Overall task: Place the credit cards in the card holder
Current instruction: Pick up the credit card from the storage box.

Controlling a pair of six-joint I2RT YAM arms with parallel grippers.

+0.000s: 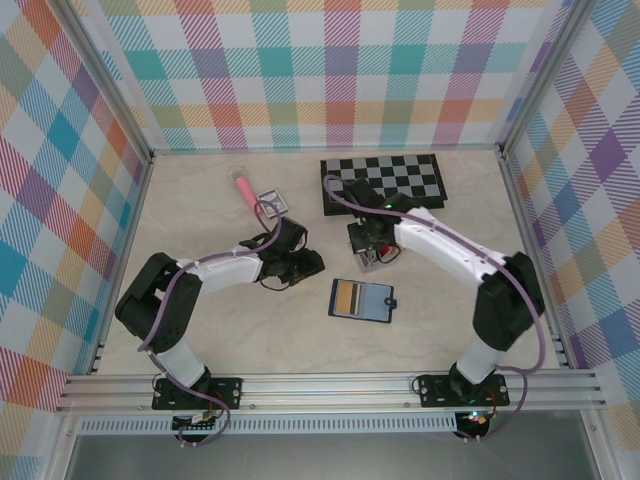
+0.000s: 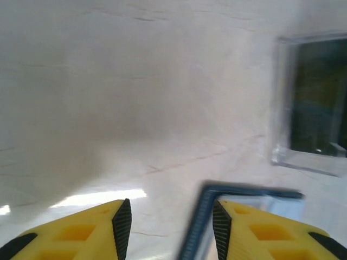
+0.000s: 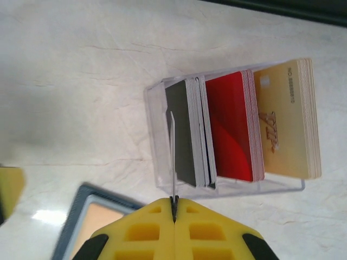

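Note:
The card holder [image 1: 362, 300] lies open on the table, navy with an orange card showing in a pocket. Its corner appears in the right wrist view [image 3: 81, 203] and in the left wrist view [image 2: 198, 227]. My right gripper [image 3: 174, 201] is shut on one thin credit card [image 3: 172, 157], seen edge-on, just above a clear stand [image 3: 154, 135]. The stand holds stacks of dark grey [image 3: 181, 135], red [image 3: 230, 130] and gold [image 3: 284, 119] credit cards. My left gripper [image 2: 169, 227] hangs open over the card holder's corner, which lies near its right finger [image 2: 221, 227].
A chessboard [image 1: 385, 180] lies at the back, right behind the right gripper [image 1: 367, 258]. A pink stick [image 1: 243, 188] and a small printed box [image 1: 270, 203] lie back left. The left gripper [image 1: 300, 262] sits left of the clear stand [image 2: 312, 162].

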